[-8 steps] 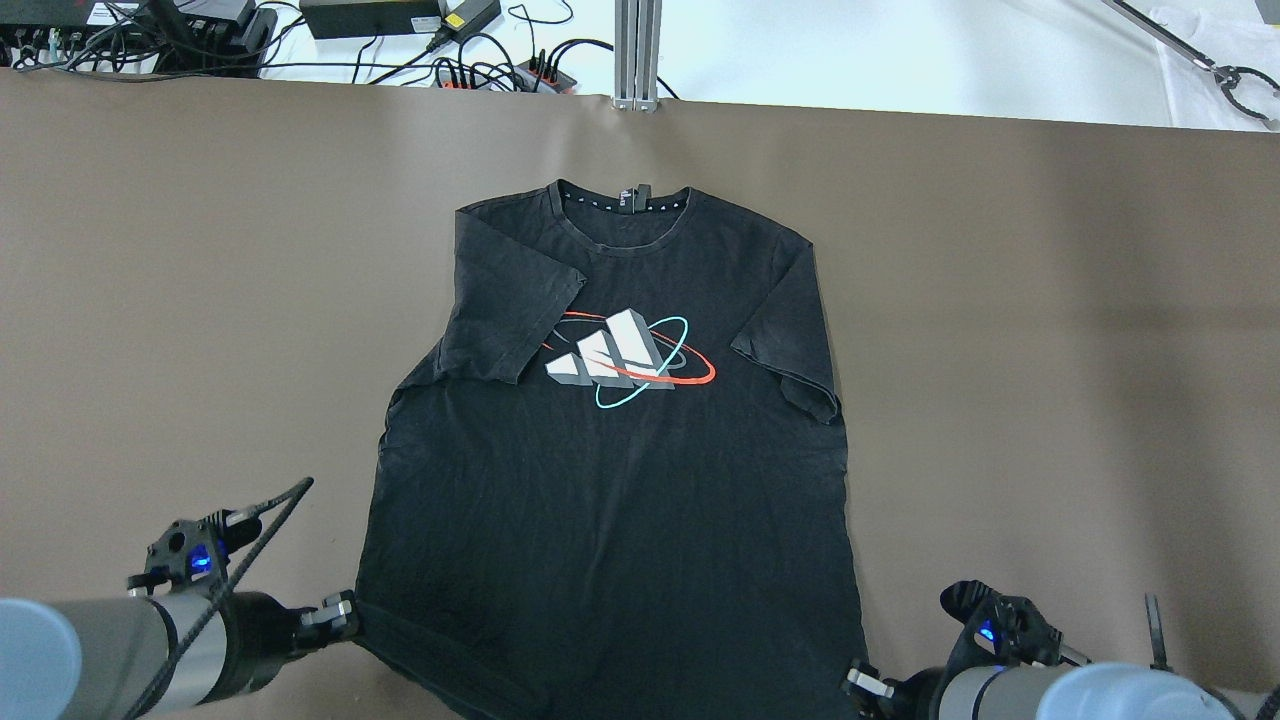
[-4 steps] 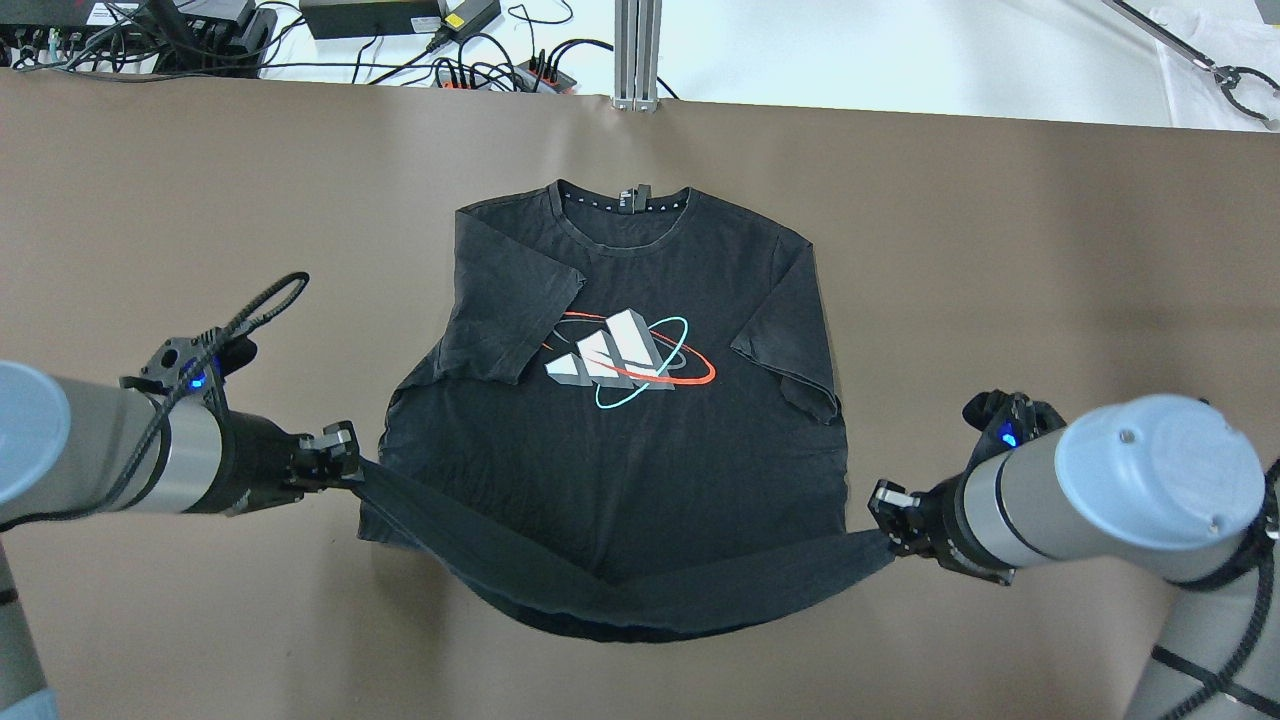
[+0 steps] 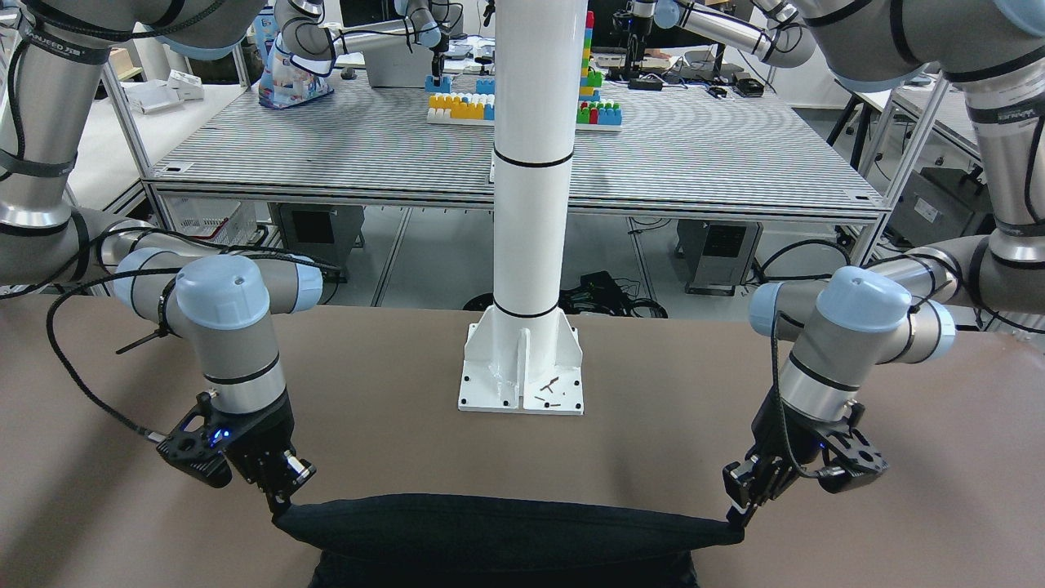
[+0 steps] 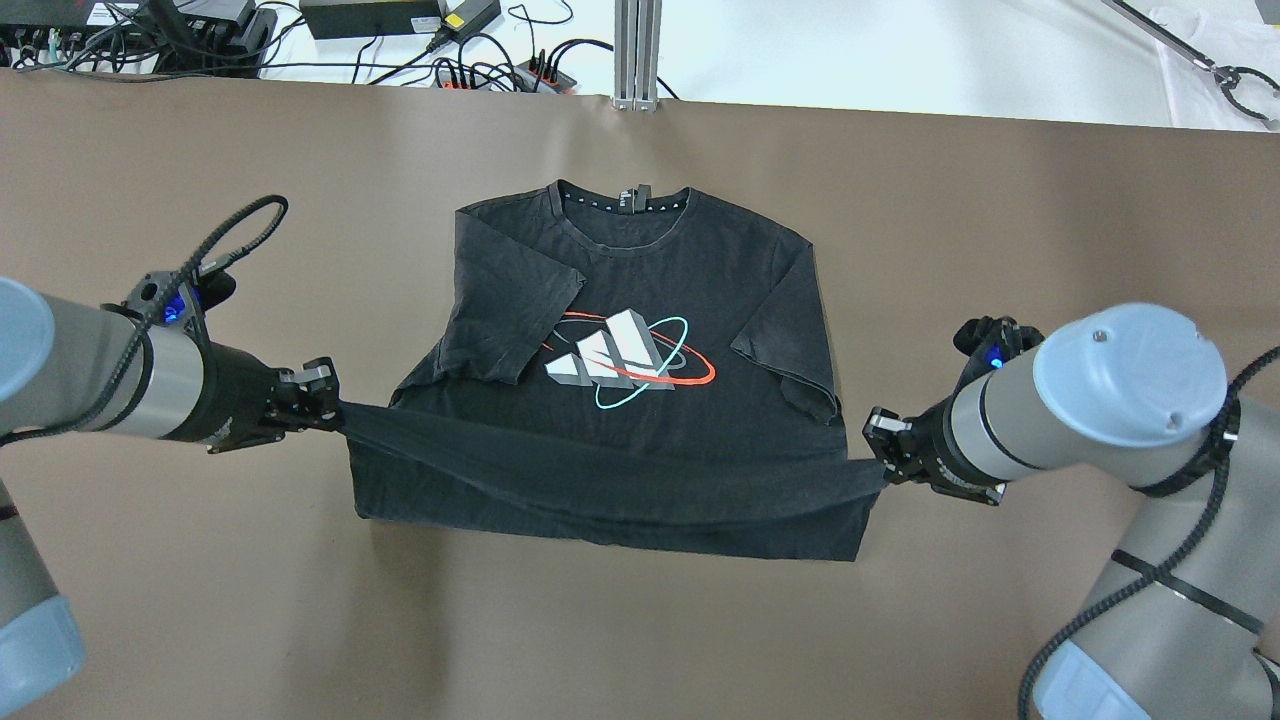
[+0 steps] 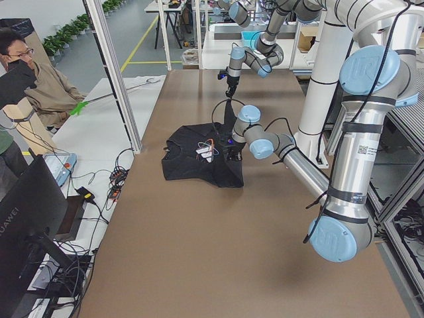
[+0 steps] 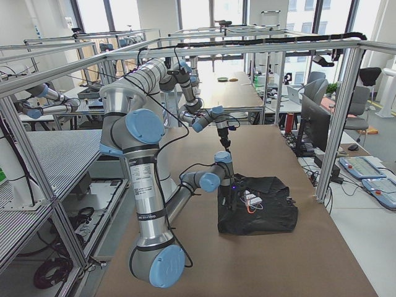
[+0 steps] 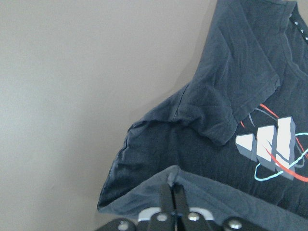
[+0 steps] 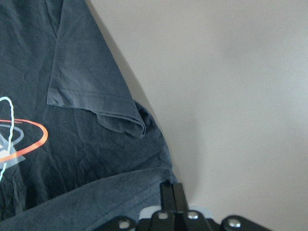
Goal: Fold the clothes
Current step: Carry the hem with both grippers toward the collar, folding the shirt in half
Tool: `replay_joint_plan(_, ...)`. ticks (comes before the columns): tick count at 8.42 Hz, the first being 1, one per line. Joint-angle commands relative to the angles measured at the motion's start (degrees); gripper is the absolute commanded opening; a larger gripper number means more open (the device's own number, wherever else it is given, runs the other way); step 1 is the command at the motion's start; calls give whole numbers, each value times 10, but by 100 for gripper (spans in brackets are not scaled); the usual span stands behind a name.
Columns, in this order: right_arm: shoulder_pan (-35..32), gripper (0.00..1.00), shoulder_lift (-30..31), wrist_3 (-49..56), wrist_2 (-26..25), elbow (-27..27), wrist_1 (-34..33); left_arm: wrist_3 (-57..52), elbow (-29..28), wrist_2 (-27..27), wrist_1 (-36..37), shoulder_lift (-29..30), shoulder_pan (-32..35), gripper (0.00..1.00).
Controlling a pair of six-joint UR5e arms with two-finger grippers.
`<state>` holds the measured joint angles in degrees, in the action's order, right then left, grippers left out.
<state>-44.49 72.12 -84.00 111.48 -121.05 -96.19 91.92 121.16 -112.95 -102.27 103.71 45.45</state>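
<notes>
The clothes are one black T-shirt (image 4: pixel 640 270) with a white, red and teal logo, lying flat on the brown table with its collar at the far side. My left gripper (image 4: pixel 335 405) is shut on the left corner of the bottom hem, and my right gripper (image 4: pixel 878 468) is shut on the right corner. The hem hangs taut between them, raised over the shirt's lower half just below the logo. In the front-facing view the hem (image 3: pixel 506 531) spans from the right gripper (image 3: pixel 277 506) to the left gripper (image 3: pixel 739 514). The wrist views show the shut left gripper (image 7: pixel 172 192) and right gripper (image 8: pixel 172 195) pinching fabric.
The white pillar (image 3: pixel 526 204) stands on its base plate (image 3: pixel 522 384) at the robot's side of the table. Cables and power bricks (image 4: pixel 370 20) and an aluminium post (image 4: pixel 637 50) lie past the far edge. Bare brown table (image 4: pixel 1050 220) surrounds the shirt.
Both grippers have carried the bottom hem from the near table edge up and away toward the collar. The shirt's lower part now hangs from the raised hem.
</notes>
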Motion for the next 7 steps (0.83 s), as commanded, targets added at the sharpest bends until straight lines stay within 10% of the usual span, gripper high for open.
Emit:
replay_joint_plan(1, -46, 0, -95, 55, -5, 122, 6, -19, -100, -9, -1, 87, 50, 0)
replay_joint_plan(7, -79, 0, -167, 86, -44, 338, 158, -34, -381, 13, -142, 199, 68, 0)
